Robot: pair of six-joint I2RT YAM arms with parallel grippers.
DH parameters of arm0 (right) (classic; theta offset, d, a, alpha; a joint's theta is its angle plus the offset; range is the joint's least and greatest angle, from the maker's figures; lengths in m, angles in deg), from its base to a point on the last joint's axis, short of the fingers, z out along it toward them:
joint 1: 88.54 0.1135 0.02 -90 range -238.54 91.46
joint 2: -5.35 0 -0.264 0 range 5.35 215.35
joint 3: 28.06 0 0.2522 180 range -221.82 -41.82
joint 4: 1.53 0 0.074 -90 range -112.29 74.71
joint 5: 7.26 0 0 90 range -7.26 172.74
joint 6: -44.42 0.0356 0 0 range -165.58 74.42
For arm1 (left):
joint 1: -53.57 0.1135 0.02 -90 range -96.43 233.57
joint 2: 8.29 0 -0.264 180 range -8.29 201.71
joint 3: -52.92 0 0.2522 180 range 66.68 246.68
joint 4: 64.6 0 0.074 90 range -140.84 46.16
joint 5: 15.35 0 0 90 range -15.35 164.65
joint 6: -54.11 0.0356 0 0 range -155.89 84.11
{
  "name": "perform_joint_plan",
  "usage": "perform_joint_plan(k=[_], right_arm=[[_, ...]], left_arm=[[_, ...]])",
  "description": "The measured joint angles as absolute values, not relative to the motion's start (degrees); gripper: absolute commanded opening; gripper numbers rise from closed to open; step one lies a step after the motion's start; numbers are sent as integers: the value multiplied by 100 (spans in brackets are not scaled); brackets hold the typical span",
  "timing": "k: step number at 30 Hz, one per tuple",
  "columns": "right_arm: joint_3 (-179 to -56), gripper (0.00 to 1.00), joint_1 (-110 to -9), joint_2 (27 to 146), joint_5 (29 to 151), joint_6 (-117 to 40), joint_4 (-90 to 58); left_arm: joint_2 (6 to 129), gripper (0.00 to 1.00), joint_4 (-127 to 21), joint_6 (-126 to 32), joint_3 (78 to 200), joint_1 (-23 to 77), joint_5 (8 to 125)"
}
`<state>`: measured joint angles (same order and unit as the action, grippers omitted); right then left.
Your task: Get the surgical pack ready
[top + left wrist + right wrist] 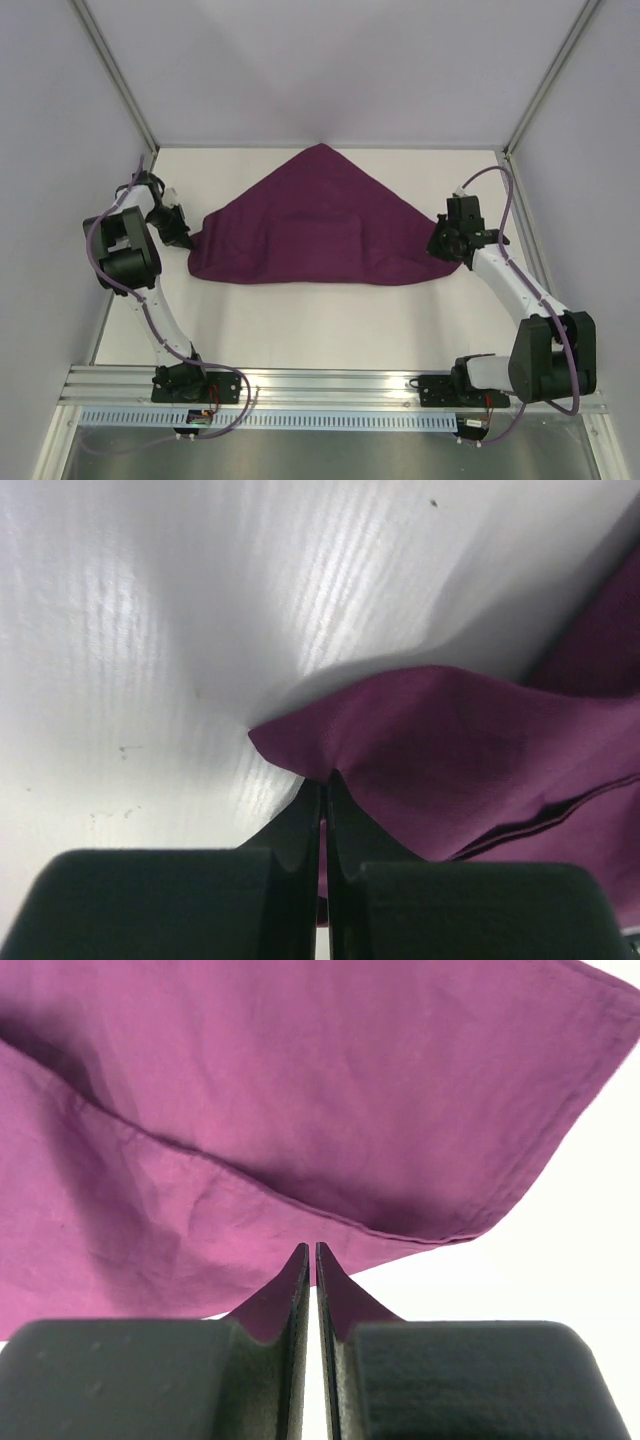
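A: Status? Near side first.
B: Rail runs along the near edge of the table, with both arm bases bolted on it. Left arm goes up the left side, right arm up the right.
A: Where's the sheet?
B: Sheet lies on the table past mid-depth, between the two grippers. It's folded to a rough triangle, long straight edge toward the bases, point toward the far wall.
A: Left gripper?
B: Left gripper is at the sheet's left corner. Its wrist cam shows the jaws pressed together with a purple strip in the slit, so it's clamped on that corner. The cloth puckers at the tips and throws a shadow on the white top.
A: Right?
B: Right gripper is at the right corner. On its wrist cam the jaws nearly touch, hairline gap only. The tips overlap the sheet's lower edge and the folded layers spread beyond them. Can't tell whether any cloth is actually caught between the jaws.
A: Sheet surface?
B: Mostly smooth, a few creases. There's a rectangular raised patch mid-sheet; whatever's under it is hidden.
A: Far side?
B: The sheet's point reaches the table's far edge. Pale walls and metal posts stand around the cell.
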<state>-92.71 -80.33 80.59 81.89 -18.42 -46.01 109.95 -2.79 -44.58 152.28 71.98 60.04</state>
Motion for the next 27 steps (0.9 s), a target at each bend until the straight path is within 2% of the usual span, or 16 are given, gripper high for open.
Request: perform_joint_plan(k=[16,21,27], right_arm=[[-8845,6,-8626,7972,8583,-1842,-4533],[-8753,6,-8700,7954,8638,-1840,-4446],[-8635,6,-8700,7959,8773,-1820,-4321]], left_arm=[[9281,0,-78,-4104,14861,7050,5175],[9179,0,285,-4001,15101,6394,5071],[9179,0,593,-3986,16061,5196,4970]])
